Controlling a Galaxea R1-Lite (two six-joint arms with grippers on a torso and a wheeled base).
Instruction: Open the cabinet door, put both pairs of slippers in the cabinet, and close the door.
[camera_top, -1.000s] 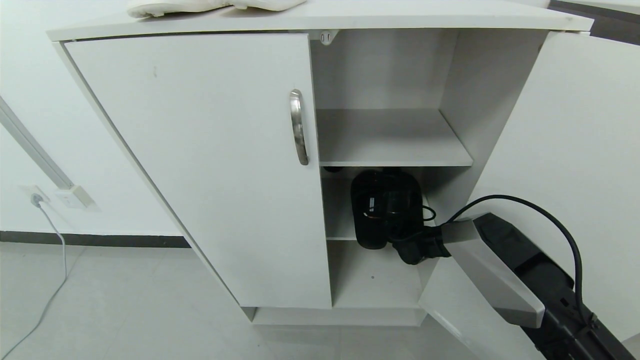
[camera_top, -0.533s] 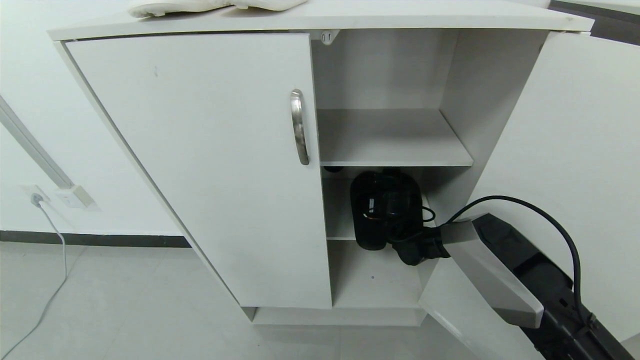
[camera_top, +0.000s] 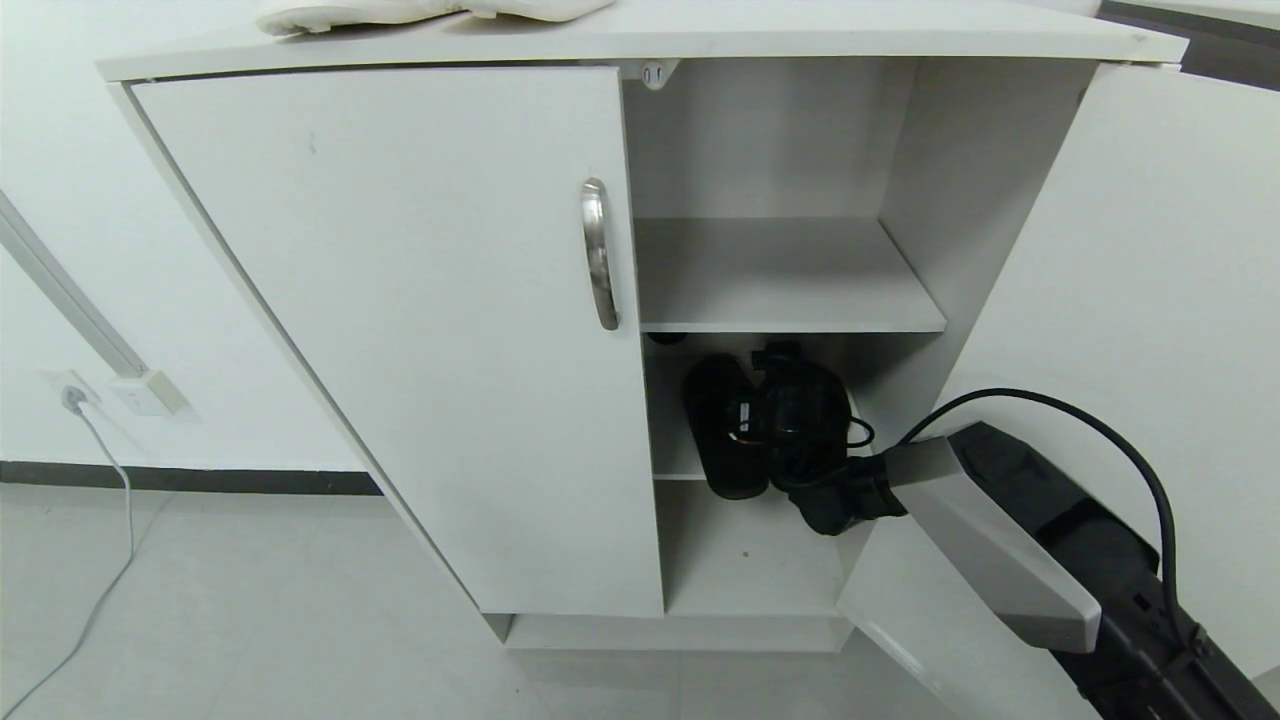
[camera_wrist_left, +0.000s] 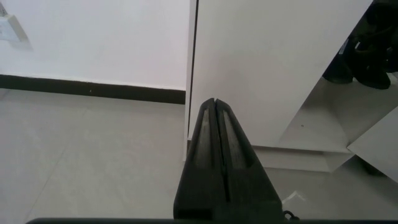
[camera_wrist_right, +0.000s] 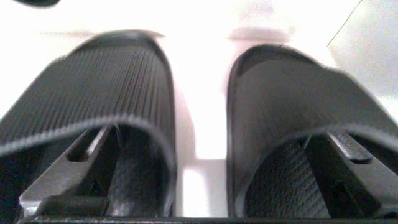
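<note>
The cabinet (camera_top: 900, 40) stands with its right door (camera_top: 1150, 300) swung open and its left door (camera_top: 400, 300) closed. A pale pair of slippers (camera_top: 400, 12) lies on the cabinet top. The black slippers (camera_top: 725, 440) lie side by side on the middle shelf (camera_top: 672, 462). The right gripper (camera_wrist_right: 205, 137) is spread wide, with one finger under each black slipper's strap. The left gripper (camera_wrist_left: 215, 143) is pressed fully together, low beside the left door.

- You're facing a cabinet door (camera_top: 400, 300) of smooth, matt white board.
- Its handle (camera_top: 597, 255) is brushed metal, softly shiny.
- The black slippers (camera_wrist_right: 106, 81) look matt and rubbery, with finely ribbed straps.
- The pale slippers (camera_top: 400, 12) look like soft cloth.
- The floor (camera_top: 250, 620) is smooth and faintly glossy.
</note>
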